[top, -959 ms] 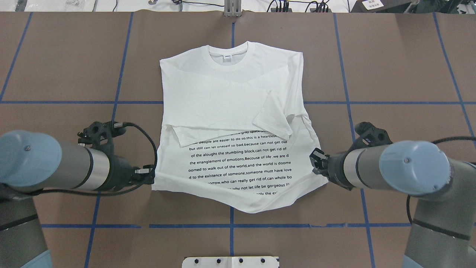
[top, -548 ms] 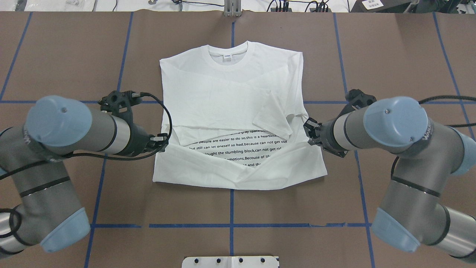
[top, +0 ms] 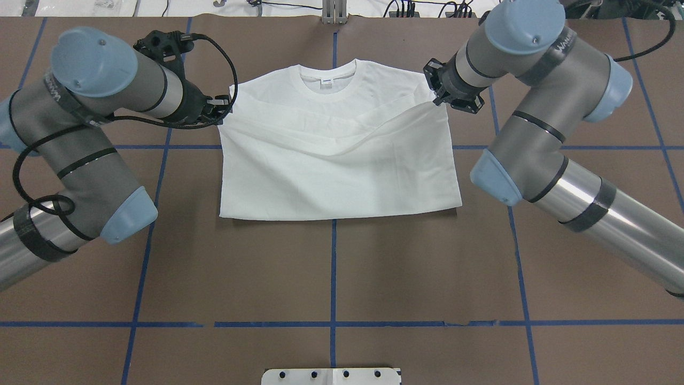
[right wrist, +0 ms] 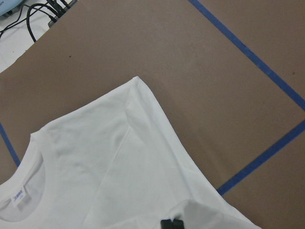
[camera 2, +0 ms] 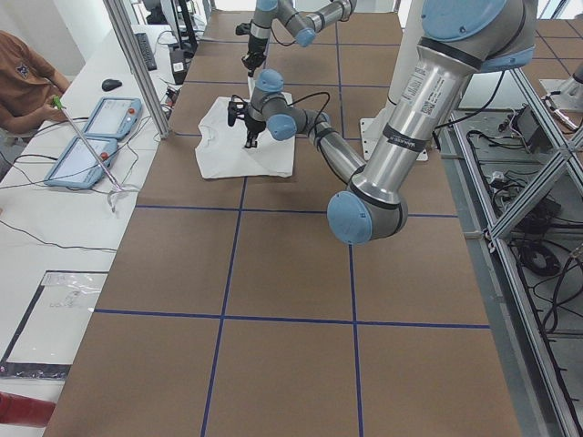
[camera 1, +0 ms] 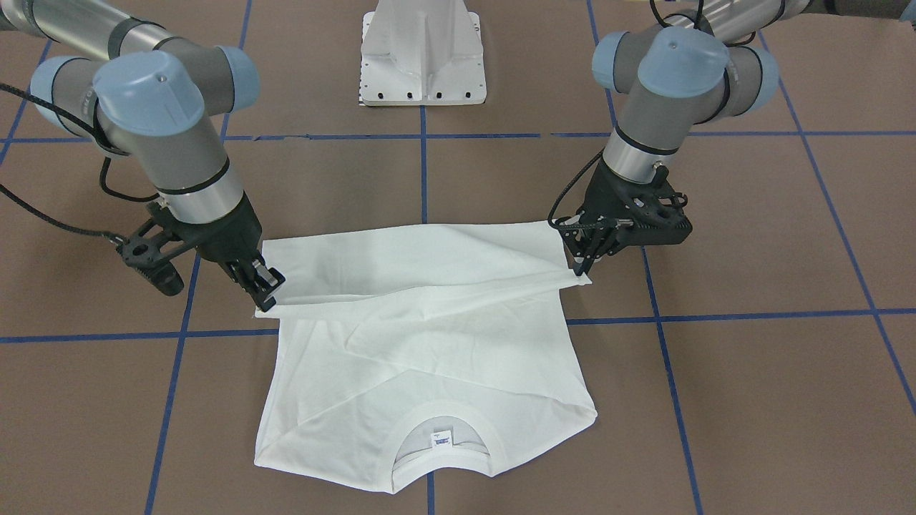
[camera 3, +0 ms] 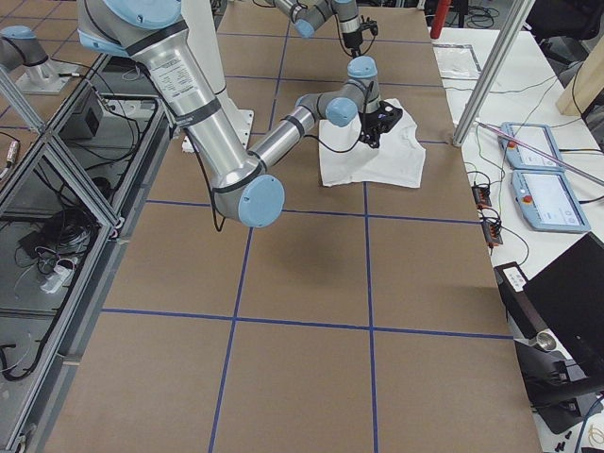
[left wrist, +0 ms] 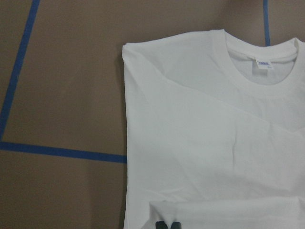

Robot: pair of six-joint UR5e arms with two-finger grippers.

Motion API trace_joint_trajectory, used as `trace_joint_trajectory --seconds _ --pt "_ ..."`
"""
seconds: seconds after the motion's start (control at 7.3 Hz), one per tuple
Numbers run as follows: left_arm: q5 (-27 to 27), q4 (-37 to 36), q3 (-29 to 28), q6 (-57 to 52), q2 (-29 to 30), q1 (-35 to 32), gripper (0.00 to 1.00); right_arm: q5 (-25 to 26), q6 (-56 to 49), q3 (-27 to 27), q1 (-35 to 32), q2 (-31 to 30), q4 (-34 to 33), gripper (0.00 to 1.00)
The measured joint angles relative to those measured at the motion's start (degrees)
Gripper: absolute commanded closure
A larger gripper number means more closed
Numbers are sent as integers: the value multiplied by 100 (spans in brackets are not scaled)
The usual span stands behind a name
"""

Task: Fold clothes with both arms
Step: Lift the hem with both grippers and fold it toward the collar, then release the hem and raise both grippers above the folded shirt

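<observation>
overhead exterior view: i see a table [top: 267, 278] covered in brown paper and divided into squares by blue tape lines [top: 332, 267]. the white pedestal [camera 1: 424, 57] stands at the robot's edge of the table. the exterior left view adds the room. a white bench [camera 2: 55, 228] runs along the table's far edge and carries two tablets [camera 2: 111, 116] and loose cables. a person [camera 2: 18, 77] sits at it.

the shirt [top: 342, 160] lies on the table's centre line, closer to the far edge than to the robot's edge. the left arm [top: 107, 91] and right arm [top: 534, 53] reach in at its two sides.

the overhead exterior view gives the shirt's outline but does not make the grip clear. the exterior front-facing view shows the left gripper [camera 1: 583, 261] and right gripper [camera 1: 266, 290], each at one corner of the hem, holding that edge above the layer beneath. in each wrist view the tips are closed together on a raised tuck of white cloth.

the shirt is folded across its width, with the fold line toward the robot's edge. the hem layer lies over the body, short of the collar [top: 327, 95], and sags between the two held corners. the face that shows is plain white and lightly creased. a small neck label [top: 326, 81] shows inside the collar.
</observation>
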State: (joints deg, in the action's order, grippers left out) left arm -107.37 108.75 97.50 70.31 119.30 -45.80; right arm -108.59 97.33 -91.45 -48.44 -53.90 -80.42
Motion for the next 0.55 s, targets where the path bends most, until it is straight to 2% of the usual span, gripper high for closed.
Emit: trace_joint_trajectory --seconds 0.55 --pt "22 1273 -1723 -18 450 -280 100 37 -431 1676 -239 873 194 100"
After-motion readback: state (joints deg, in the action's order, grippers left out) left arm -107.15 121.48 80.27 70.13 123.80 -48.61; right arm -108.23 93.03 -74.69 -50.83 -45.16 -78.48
